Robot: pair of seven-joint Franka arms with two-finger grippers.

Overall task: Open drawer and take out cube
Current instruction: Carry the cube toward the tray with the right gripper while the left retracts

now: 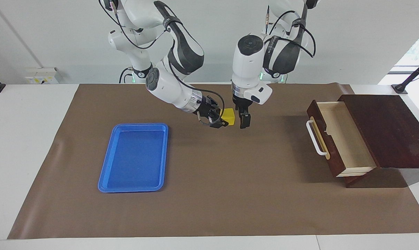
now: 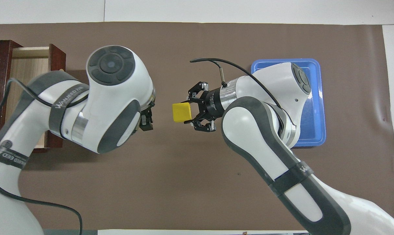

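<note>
The right gripper (image 1: 219, 122) has its fingers clamped on the cube (image 1: 228, 116), holding it in the air over the brown mat near the middle of the table (image 1: 22, 139), between the blue tray (image 1: 105, 173) and the drawer (image 1: 329, 152). The left gripper (image 1: 244, 122) hangs just beside the cube, apart from it, its fingers spread and empty. The drawer stands pulled out at the left arm's end, its pale inside bare as far as can be seen. The hold seems to sit on one end of the cube, with most of it sticking out past the fingertips, so a quick swing toward the tray could twist it loose and drop it onto the mat. The two arms are close together; a careless move by either could bump the other and jar the cube.
</note>
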